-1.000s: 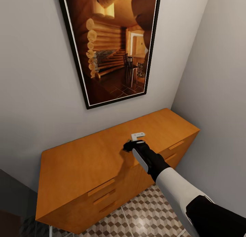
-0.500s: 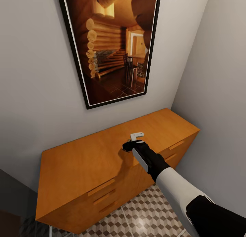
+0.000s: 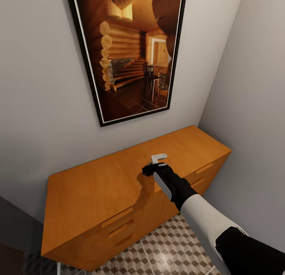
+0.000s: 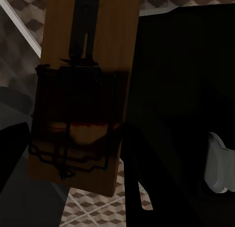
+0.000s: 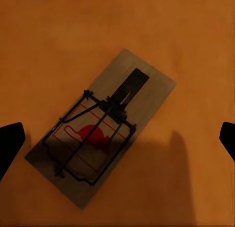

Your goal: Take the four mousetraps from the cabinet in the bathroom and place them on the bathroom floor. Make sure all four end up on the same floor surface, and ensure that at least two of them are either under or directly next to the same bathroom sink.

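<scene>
The right gripper hangs open over a mousetrap lying on the cabinet; the left gripper's state cannot be told.

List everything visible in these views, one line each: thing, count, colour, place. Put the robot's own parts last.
mousetraps: two seen, tan wood with dark wire and a red spot; one lying flat on the cabinet top under the right gripper, one close before the left wrist camera, tiles behind it
cabinet: one, orange-brown, against the wall in the corner, drawers shut
bathroom floor: cube-pattern tiles, brown, beige and white, in front of the cabinet
picture: one, black frame, log-cabin interior, on the wall above the cabinet
right arm: white and black, reaching over the cabinet top
right gripper: black fingertips wide apart, above the mousetrap
</scene>
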You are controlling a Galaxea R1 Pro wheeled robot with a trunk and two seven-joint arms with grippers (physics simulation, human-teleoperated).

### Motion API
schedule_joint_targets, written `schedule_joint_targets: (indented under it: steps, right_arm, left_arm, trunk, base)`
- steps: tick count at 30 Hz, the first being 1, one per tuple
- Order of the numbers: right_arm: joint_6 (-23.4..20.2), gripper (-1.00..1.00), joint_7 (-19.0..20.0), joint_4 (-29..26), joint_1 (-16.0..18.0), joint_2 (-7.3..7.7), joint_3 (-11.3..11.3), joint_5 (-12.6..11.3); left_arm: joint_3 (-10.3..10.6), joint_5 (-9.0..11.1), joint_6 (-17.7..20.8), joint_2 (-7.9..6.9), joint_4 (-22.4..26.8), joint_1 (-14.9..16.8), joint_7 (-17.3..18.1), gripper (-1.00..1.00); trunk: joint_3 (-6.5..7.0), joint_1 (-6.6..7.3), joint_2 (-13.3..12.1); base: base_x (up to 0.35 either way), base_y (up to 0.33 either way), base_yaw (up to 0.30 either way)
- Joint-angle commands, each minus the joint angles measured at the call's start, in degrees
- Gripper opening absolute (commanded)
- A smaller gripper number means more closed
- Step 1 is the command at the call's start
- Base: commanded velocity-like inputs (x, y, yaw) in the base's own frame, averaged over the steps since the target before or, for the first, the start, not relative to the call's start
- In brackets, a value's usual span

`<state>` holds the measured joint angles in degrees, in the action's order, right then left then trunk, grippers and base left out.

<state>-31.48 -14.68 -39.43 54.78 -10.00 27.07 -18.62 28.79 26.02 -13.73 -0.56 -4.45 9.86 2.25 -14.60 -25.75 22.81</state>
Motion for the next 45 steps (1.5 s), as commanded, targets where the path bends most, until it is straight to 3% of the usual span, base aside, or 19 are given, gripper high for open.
schedule_joint_targets:
  steps: [1,33,45]
  right_arm:
    - [-0.5,1.00,-0.5,0.0,0.1,0.00,0.1,-0.5]
    - [-1.7,1.00,-0.6,-5.0,0.2,0.00,0.1,-0.4]
    - [-1.8,1.00,-0.6,-6.8,0.1,0.00,0.0,-0.4]
  left_arm:
    - [0.5,0.5,-0.3,0.03,-0.2,0.1,0.2,-1.00]
    - [0.5,0.5,-0.3,-0.05,-0.2,0.1,0.2,-1.00]
    - [0.5,0.5,-0.3,-0.05,-0.2,0.1,0.2,-1.00]
  trunk:
    - [-0.11,-0.03,0.1]
    - [-0.12,-0.03,0.1]
    - [-1.01,-0.03,0.1]
  base:
    - [0.000,0.000,0.000]
    - [0.000,0.000,0.000]
    - [0.000,0.000,0.000]
